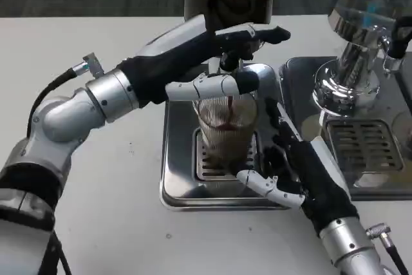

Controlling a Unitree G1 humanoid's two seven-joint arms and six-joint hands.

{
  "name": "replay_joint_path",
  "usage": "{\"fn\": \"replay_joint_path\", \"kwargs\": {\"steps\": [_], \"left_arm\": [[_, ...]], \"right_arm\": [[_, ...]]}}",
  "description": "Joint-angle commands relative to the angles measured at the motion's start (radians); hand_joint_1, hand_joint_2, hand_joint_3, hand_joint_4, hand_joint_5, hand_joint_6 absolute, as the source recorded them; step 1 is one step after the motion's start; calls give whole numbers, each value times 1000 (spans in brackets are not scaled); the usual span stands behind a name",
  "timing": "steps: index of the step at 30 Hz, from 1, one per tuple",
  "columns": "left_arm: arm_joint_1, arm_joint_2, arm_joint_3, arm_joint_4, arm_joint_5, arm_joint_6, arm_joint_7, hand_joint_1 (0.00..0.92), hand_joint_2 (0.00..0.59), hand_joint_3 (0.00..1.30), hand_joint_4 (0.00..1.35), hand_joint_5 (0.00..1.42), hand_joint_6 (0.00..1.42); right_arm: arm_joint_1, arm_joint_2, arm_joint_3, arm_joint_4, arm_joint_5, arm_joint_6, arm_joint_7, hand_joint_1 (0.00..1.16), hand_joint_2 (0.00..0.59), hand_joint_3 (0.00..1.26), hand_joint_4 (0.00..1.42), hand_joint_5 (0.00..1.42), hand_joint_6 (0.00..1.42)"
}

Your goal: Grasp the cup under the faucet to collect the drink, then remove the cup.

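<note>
Head view: nearest, at lower right of the frame, the right robot hand (290,172) reaches, open, toward the clear cup (225,134), which stands on the drip tray (177,185) at centre on the white surface (116,210). Dark drink streams into the cup, so collecting is under way. Above it, the left robot hand (222,53) is at the faucet (232,62), its grip unclear. Next, I judge, the cup is grasped and lifted out level. No writing is legible.

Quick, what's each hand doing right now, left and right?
Left hand: up at the dark faucet, thumb over the clear plastic cup; grip cannot be told.
Right hand: reaches, open, toward the cup, not yet holding it.
</note>
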Motion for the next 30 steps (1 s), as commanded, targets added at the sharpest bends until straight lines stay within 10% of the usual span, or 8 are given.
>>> {"fn": "replay_joint_path", "kwargs": {"steps": [1,30], "left_arm": [[49,47,-17,53,57,73,-6,0,122,175,90,8,0],[69,58,-5,40,36,68,-17,0,115,170,87,8,0]], "right_arm": [[-34,9,-9,37,7,-22,5,690,213,0,0,0,47],[-147,41,-28,178,38,-39,48,680,213,0,0,0,60]]}}
